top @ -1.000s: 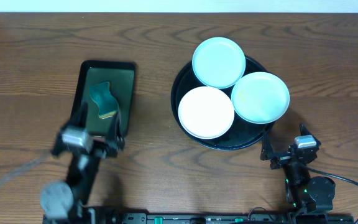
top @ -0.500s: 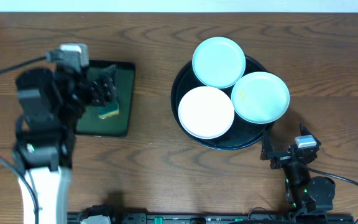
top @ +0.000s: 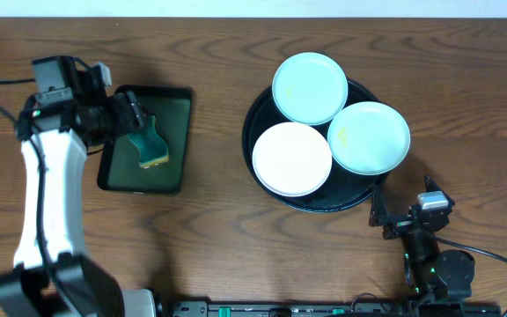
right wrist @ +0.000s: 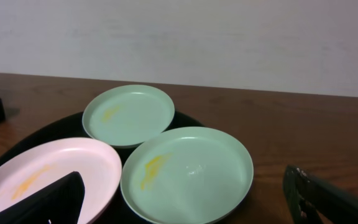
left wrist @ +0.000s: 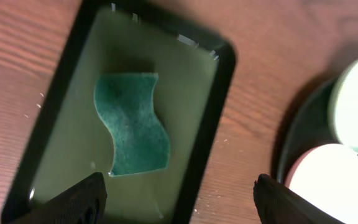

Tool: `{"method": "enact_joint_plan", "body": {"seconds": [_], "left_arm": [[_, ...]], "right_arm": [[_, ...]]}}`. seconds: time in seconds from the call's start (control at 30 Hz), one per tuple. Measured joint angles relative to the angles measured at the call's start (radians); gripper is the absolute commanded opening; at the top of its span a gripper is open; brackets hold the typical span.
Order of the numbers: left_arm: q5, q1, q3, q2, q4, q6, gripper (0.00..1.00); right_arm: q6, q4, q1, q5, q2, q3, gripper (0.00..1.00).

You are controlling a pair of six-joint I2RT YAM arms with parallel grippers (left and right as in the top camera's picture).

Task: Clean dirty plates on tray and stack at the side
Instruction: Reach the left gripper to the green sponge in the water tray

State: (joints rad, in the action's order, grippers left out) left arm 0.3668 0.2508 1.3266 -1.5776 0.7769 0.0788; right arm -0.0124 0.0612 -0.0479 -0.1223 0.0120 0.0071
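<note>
Three plates lie on the round black tray (top: pixel 317 202): a pale blue one (top: pixel 310 88) at the back, a mint one (top: pixel 369 137) at the right, a white one (top: pixel 292 158) at the front left. In the right wrist view the plates (right wrist: pixel 129 115) (right wrist: pixel 188 174) (right wrist: pixel 48 177) show yellow smears. My right gripper (right wrist: pixel 182 190) is open and empty, low at the tray's front right, also seen overhead (top: pixel 403 210). My left gripper (top: pixel 133 117) is open and empty above a green sponge (left wrist: pixel 132 124).
The sponge (top: pixel 148 146) lies in a smaller rectangular black tray (top: pixel 177 132) with green inside, left of the round tray. In the left wrist view this tray's rim (left wrist: pixel 207 143) and part of the round tray (left wrist: pixel 297 134) show. Bare wood lies between them.
My left arm has swung from the table's front left up to the rectangular tray, and its gripper now hangs over the sponge. The right arm and the plates have not moved.
</note>
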Motion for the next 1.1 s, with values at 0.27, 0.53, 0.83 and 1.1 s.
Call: {"method": "enact_joint_plan", "body": {"seconds": [0.27, 0.53, 0.83, 1.1], "left_arm": [[-0.037, 0.000, 0.000, -0.191, -0.013, 0.009, 0.77], [-0.164, -0.009, 0.000, -0.296, -0.051, 0.099, 0.77], [-0.240, -0.090, 0.000, -0.345, -0.098, 0.140, 0.77], [-0.299, -0.098, 0.000, -0.369, -0.107, 0.171, 0.77]], "right_arm": [[0.000, 0.000, 0.000, 0.000, 0.000, 0.000, 0.99], [0.000, 0.000, 0.000, 0.000, 0.000, 0.000, 0.99], [0.000, 0.000, 0.000, 0.000, 0.000, 0.000, 0.99], [0.000, 0.000, 0.000, 0.000, 0.000, 0.000, 0.99]]}}
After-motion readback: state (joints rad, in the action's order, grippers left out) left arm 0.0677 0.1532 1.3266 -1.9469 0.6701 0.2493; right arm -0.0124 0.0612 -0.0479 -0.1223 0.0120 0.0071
